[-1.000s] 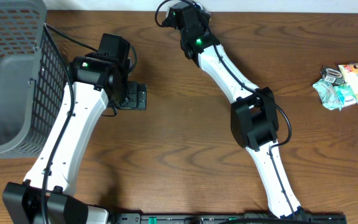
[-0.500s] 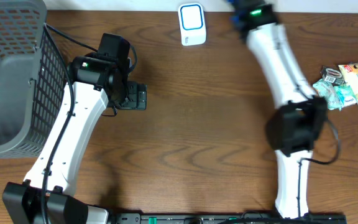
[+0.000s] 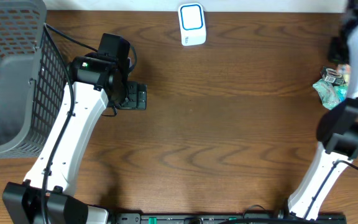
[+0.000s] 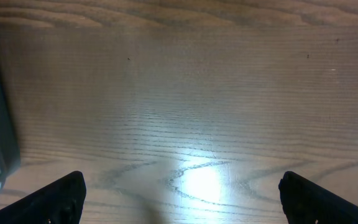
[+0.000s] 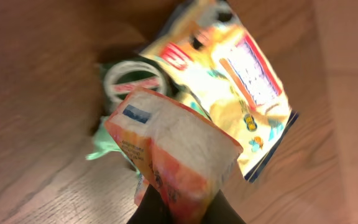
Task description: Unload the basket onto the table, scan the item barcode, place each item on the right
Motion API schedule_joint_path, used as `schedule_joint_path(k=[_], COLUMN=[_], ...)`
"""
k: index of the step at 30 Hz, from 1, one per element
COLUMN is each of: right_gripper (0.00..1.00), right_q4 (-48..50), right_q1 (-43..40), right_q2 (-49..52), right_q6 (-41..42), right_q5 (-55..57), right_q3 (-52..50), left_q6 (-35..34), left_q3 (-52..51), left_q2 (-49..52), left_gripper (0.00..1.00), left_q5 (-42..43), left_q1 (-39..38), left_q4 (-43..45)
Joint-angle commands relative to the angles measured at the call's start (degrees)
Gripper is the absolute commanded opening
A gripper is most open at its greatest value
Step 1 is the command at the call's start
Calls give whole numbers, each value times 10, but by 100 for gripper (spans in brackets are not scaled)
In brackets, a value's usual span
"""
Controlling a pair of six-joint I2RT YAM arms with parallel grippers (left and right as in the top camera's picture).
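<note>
While the grey mesh basket [image 3: 5, 74] sits far left of the scanner [image 3: 192, 25], the left gripper [image 4: 182, 205] hangs between the two with its jaws wide apart over bare wooden table [image 3: 229, 137], holding nothing. The scanner itself is a small white slab with a blue-edged window, lying flat at the table's back edge.

Well to the right of the scanner, the right gripper [image 5: 185, 208] is clamped on the orange-and-white packet [image 5: 166, 149], a puffy pouch of thin, crinkled film, pinched low at one end. It hangs above the pile [image 3: 331, 87] of other goods, among them a glossy yellow pouch [image 5: 229, 81] and a small dark thing with a round logo [image 5: 132, 84].

The likely trouble lies in that hold. Film this slick and soft can creep out of a narrow pinch, or the pouch can sag and swing on the short way down to the pile. No barcode shows on the visible face, so the code may be on the hidden side or under the fingers. Creases and shine on the wrapper could also spoil a read.
</note>
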Motion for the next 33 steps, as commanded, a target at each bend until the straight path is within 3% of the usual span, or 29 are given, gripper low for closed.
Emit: schedule_joint_path(k=[1, 3, 5, 6, 7, 20, 26, 33], right_gripper=[1, 1, 24, 94, 99, 99, 99, 99], right_q4=[-6, -7, -3, -1, 1, -31, -51, -97], right_q1=[-30, -47, -57, -62, -63, -62, -42, -1], right_q2=[3, 3, 3, 4, 4, -19, -128, -296], right_q6=[34, 34, 34, 34, 34, 16, -79, -82], right_q5=[-67, -66, -65, -65, -66, -195, -374, -402], right_q3=[-2, -9, -18, -22, -24, -24, -24, -25], left_q6=[-3, -3, -3, -3, -3, -3, -3, -3], left_q3=[-1, -1, -1, -1, -1, -1, -1, -1], left_q2=[1, 1, 1, 1, 1, 1, 1, 1], left_gripper=[98, 98, 98, 98, 98, 98, 98, 98], left_q5=[-3, -3, -3, -3, -3, -3, -3, -3], left_q1=[0, 0, 0, 0, 0, 0, 0, 0], left_q4=[-2, -2, -2, -2, -2, -2, -2, -2])
